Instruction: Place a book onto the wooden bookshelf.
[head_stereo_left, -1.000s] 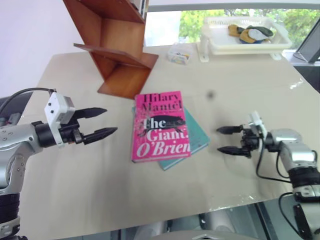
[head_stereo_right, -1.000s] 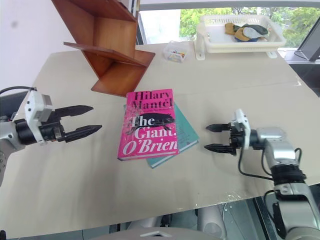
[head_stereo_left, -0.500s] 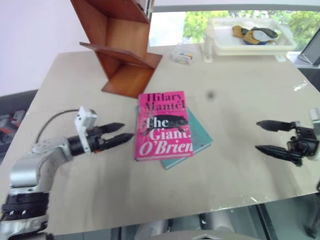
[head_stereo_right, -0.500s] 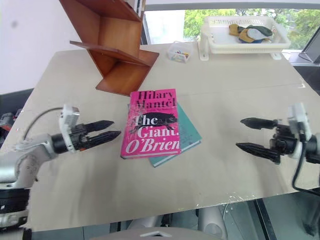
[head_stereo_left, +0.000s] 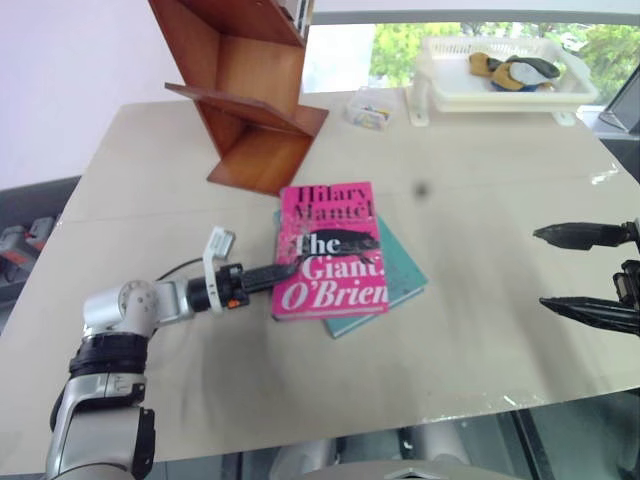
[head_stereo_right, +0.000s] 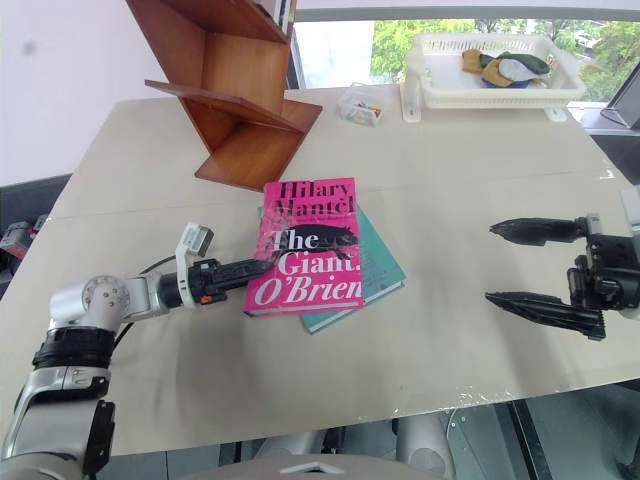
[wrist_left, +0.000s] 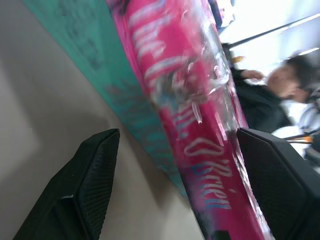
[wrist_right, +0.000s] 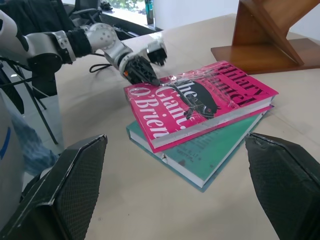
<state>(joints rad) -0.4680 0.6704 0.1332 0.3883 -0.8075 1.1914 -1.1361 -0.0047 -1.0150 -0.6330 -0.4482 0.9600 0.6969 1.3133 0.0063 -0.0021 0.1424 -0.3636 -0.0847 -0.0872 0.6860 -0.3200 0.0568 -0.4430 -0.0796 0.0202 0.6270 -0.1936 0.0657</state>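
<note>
Book (head_stereo_left: 331, 248) lay on teal book (head_stereo_left: 400, 285), its edge between left gripper's (head_stereo_right: 262, 267) jaws; bookshelf (head_stereo_left: 248, 95) well beyond.

pink book (head_stereo_right: 306, 245) atop teal book (head_stereo_right: 375, 275)

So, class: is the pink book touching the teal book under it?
Touching. In the right wrist view the pink book lies flat on the teal book, with no gap between them.
</note>
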